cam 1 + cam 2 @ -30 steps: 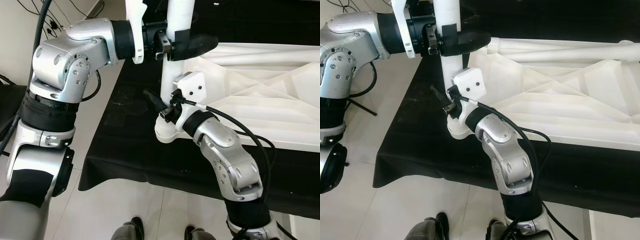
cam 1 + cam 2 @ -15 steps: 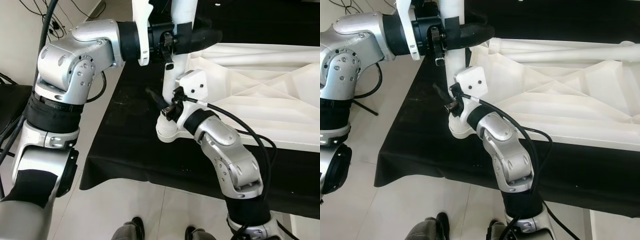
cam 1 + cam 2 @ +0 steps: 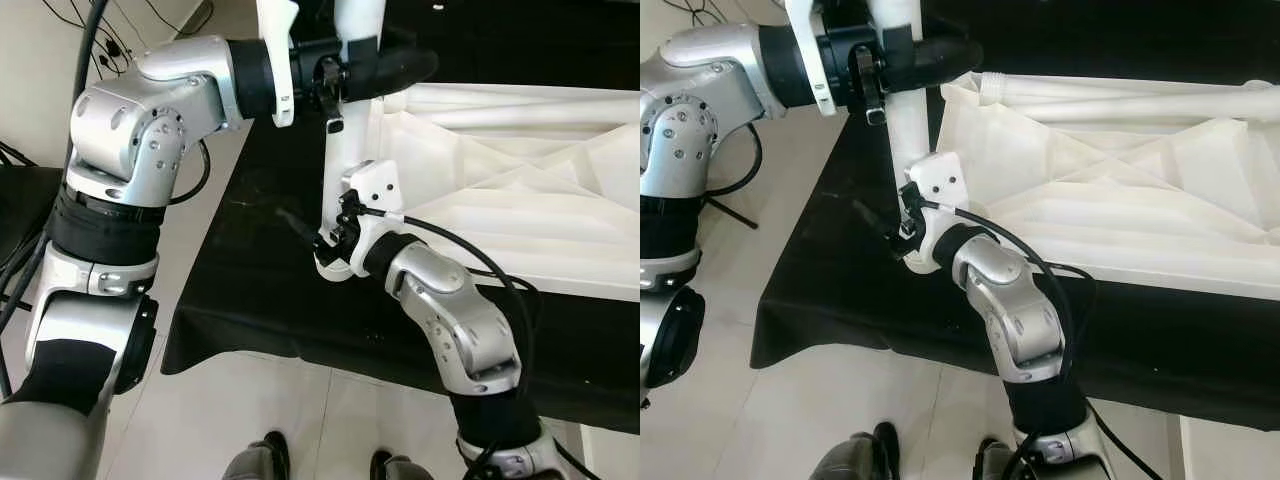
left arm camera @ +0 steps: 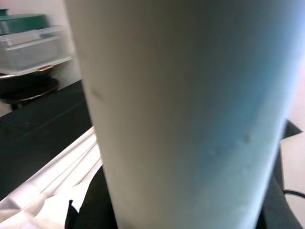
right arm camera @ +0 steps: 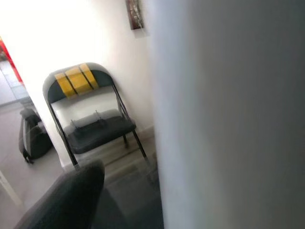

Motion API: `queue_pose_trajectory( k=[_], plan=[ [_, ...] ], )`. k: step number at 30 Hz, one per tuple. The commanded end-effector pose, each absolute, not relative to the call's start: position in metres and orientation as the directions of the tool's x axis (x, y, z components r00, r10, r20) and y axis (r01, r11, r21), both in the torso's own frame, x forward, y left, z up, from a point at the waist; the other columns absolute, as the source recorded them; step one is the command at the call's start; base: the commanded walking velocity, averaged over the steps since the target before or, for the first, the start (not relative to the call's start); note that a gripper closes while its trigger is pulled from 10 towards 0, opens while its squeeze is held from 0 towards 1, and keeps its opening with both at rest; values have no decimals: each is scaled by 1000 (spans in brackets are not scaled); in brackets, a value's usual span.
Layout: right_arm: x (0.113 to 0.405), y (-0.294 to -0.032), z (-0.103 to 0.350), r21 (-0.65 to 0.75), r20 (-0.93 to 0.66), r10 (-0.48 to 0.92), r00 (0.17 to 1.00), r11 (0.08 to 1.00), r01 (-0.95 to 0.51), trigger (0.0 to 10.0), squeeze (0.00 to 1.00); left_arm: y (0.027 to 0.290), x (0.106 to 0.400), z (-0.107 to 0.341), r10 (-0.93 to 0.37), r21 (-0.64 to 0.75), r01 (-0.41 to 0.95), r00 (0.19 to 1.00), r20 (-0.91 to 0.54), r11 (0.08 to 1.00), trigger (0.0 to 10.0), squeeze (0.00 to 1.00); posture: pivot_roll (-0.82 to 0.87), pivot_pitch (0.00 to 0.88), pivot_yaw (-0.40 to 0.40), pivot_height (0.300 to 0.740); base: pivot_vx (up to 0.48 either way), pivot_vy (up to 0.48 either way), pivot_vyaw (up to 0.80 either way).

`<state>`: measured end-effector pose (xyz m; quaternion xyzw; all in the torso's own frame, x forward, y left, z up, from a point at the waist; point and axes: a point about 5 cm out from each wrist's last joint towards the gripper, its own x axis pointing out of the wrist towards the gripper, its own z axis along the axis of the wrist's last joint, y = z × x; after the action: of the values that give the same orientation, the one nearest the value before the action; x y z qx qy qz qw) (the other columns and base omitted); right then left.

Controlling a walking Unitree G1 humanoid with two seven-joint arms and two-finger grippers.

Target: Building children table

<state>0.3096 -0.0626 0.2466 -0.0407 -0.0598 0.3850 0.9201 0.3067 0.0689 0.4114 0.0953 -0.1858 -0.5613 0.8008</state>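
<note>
A white round table leg (image 3: pixel 345 140) stands nearly upright at the corner of the upturned white tabletop (image 3: pixel 500 160), which has a ribbed underside. My left gripper (image 3: pixel 385 65) is shut on the leg's upper part, its black fingers (image 3: pixel 405 66) wrapping round it. My right gripper (image 3: pixel 315 228) is open at the leg near its flared foot (image 3: pixel 335 264), with one black finger (image 3: pixel 296 223) showing left of the leg. The leg (image 4: pixel 181 114) looms close in the left wrist view. In the right wrist view the leg (image 5: pixel 238 119) sits beside one finger (image 5: pixel 66 200).
The tabletop lies on a table under a black cloth (image 3: pixel 250 270), whose front edge drops to a pale tiled floor (image 3: pixel 200 420). Cables (image 3: pixel 105 45) trail on the floor at the far left. A folding chair (image 5: pixel 90 124) stands by a wall. A plastic storage box (image 4: pixel 28 43) sits beyond.
My right wrist has shifted a little lower and leftward along the leg's lower end. The left arm moved slightly with the leg's top. My left gripper keeps its hold.
</note>
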Motion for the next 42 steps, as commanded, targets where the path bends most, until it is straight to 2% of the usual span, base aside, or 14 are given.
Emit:
queue_pose_trajectory(
  k=[1,4,5,6,7,8,16,25,28,29,31,33,38,42],
  plan=[
    [311,-54,245,-120,52,778,626,627,-770,10000,1000,66,302,414,-937,390,854,281,208,343,0,0,70,268,61,740,0,0,0],
    [327,-50,246,-179,-3,851,525,516,-838,10000,1000,64,301,414,-942,392,859,267,203,328,0,0,67,267,70,740,0,0,0],
    [327,-50,246,-179,-3,851,525,516,-838,10000,1000,64,301,414,-942,392,859,267,203,328,0,0,67,267,70,740,0,0,0],
    [333,-45,246,-209,-24,889,456,442,-872,10000,718,62,301,414,-944,394,860,264,199,323,0,0,69,268,73,740,0,0,0],
    [336,-42,247,-227,-35,910,413,395,-890,10000,718,62,301,414,-945,395,861,262,196,320,0,0,69,268,73,740,0,0,0],
    [343,-39,251,-248,-39,921,387,367,-897,10000,0,60,300,414,-947,395,863,257,194,316,0,0,74,269,77,740,0,0,0],
    [361,-27,269,-302,-39,937,348,321,-898,10000,0,58,298,414,-951,393,868,245,191,303,0,0,89,279,79,740,0,0,0],
    [367,-25,286,-301,-26,969,247,228,-926,10000,0,58,297,415,-945,371,875,247,214,312,0,0,95,297,71,740,0,0,0],
    [366,-26,299,-270,40,991,129,135,-954,10000,0,62,288,416,-957,325,918,149,250,228,0,0,84,285,63,740,0,0,0],
    [366,-26,299,-270,40,991,129,135,-954,10000,0,62,288,416,-957,325,918,149,250,228,0,0,84,285,63,740,0,0,0],
    [365,-24,303,-264,62,996,64,79,-961,10000,0,73,275,413,-956,250,965,1,292,77,0,0,77,270,55,740,0,0,0],
    [364,-23,303,-263,68,997,32,49,-964,10000,0,82,268,412,-944,207,978,-62,324,7,0,0,77,270,55,740,0,0,0],
    [362,-23,301,-270,60,998,0,16,-963,10000,0,93,261,412,-940,203,978,-106,324,-41,0,0,70,249,45,740,0,0,0],
    [355,-20,293,-267,8,998,-66,-61,-962,10000,0,105,256,409,-948,218,973,-139,287,-77,0,0,55,219,34,740,0,0,0]
  ],
)
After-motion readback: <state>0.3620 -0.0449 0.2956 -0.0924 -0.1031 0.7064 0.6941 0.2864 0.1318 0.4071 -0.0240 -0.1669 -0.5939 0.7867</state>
